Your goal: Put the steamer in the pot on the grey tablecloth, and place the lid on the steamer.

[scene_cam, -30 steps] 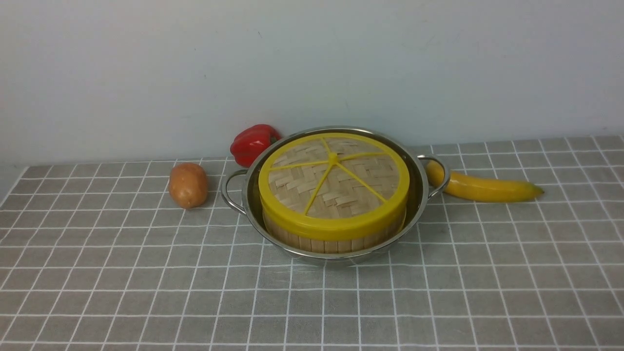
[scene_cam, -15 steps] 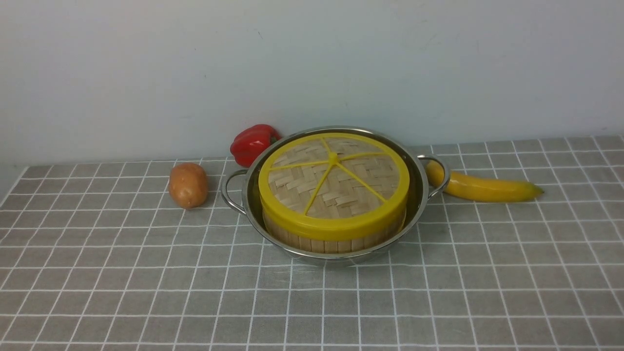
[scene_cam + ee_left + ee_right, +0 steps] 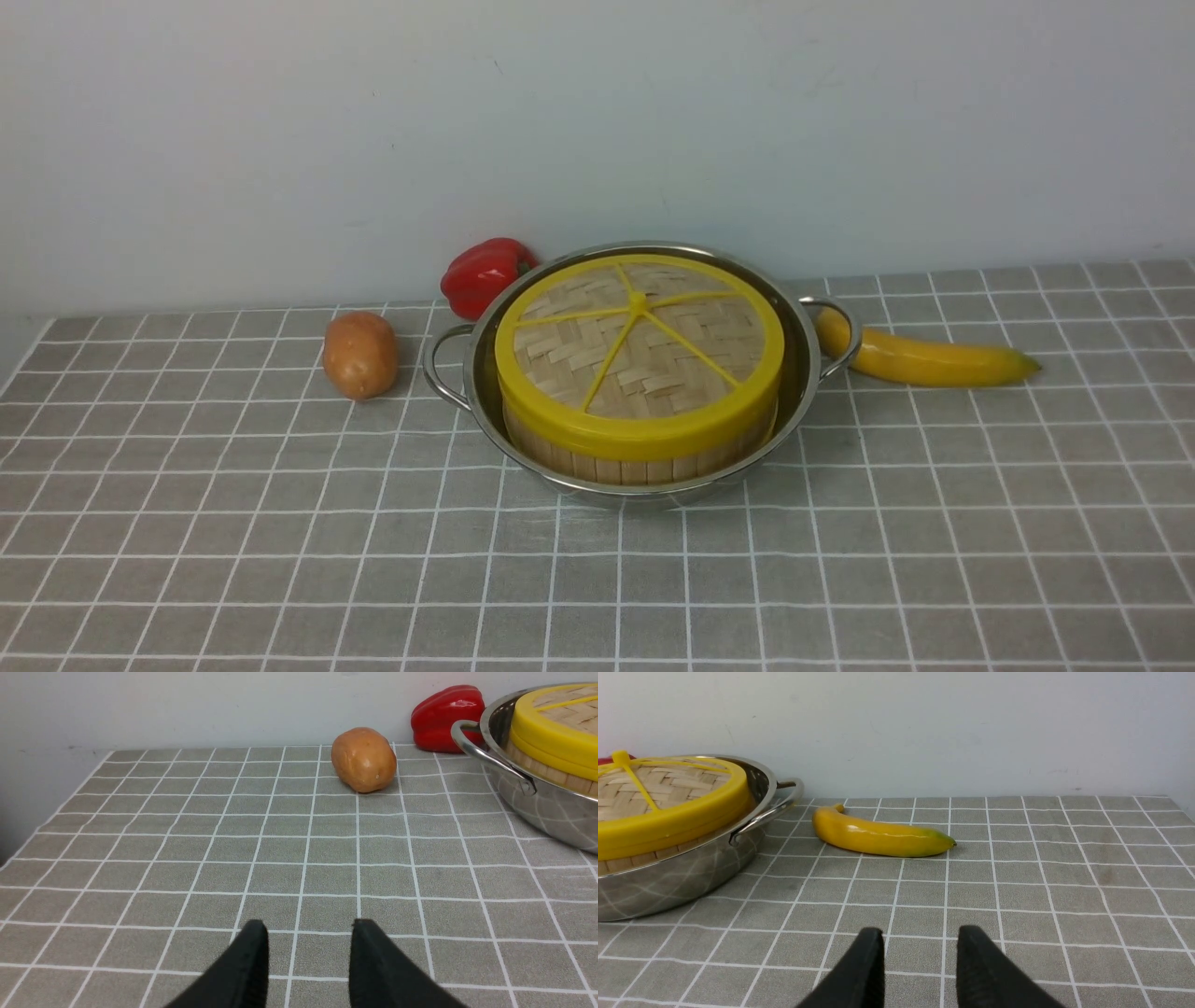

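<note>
My left claw (image 3: 308, 956) hangs low over the cloth (image 3: 196, 858), its jaws parted with bare grid between them and nothing held; my right claw (image 3: 920, 961) does the same, apart and empty. Both sit well clear of the pot (image 3: 794, 373), one to each side of it. The potato (image 3: 360, 355) lies near the pot's left handle, the pepper (image 3: 485, 273) just behind that side, the banana (image 3: 924, 359) close by the right handle. Inside the pot stands the steamer (image 3: 644, 464), its bamboo slats showing below the rim, and the lid (image 3: 639, 359) rests flat on it, woven face up, yellow spokes meeting at the hub, yellow rim covering the basket's top. I judge the job done: steamer in, lid on, nothing left but to stay back
</note>
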Available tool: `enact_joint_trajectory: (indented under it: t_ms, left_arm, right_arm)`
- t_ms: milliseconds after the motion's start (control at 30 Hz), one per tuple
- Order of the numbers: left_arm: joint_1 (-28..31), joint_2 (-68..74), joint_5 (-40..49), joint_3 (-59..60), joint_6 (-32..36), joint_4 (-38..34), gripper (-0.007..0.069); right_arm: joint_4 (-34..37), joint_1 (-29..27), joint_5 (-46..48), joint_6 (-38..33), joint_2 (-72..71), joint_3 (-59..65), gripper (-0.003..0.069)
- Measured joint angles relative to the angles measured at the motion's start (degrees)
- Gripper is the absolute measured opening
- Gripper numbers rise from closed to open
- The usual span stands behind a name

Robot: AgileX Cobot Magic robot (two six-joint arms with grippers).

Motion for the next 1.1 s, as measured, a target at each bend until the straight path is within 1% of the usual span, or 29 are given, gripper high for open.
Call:
enact_joint_trajectory:
  t_ms: [367,1100]
  left_arm:
    - [0.0,0.0,0.0,0.0,0.0,0.0,0.0243]
    - [0.0,0.0,0.0,0.0,0.0,0.0,0.0243]
  right_arm:
    - [0.0,-1.1,0.0,0.0,0.0,0.0,0.0243]
    - [-0.1,-1.1,0.0,0.0,0.0,0.0,0.0243]
